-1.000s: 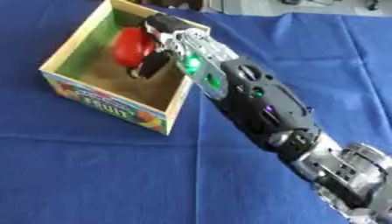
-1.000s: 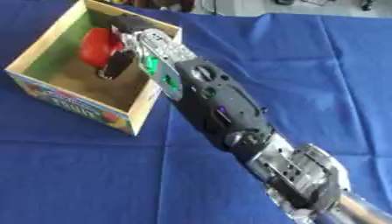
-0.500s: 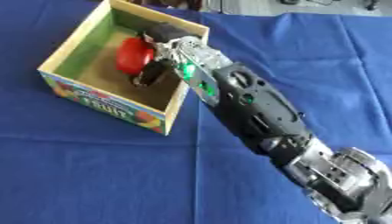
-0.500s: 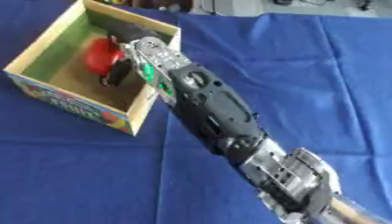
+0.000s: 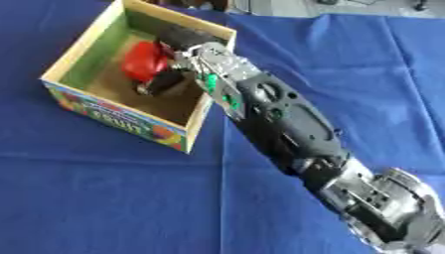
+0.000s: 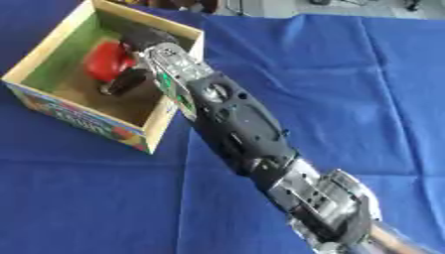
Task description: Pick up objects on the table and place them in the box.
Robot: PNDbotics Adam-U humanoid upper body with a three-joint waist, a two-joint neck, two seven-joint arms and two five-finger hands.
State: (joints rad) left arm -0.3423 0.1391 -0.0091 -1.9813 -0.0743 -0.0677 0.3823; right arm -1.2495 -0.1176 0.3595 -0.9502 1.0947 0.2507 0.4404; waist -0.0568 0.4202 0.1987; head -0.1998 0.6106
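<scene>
1. Inside the cardboard box [image 5: 83, 59], toward its far wall, my right hand [image 5: 178, 59] reaches over the near-right rim with its fingers opening to let go of the red object [image 5: 143, 62].
2. Over the last second my hand has stayed low, opening round the red object near the brown floor.
3. That means, as I judge it, the placing is nearly done: what remains is to draw the arm back over the rim.
4. Elsewhere the blue tablecloth [image 5: 347, 59] shows nothing else to collect, and my left hand is out of sight.
</scene>
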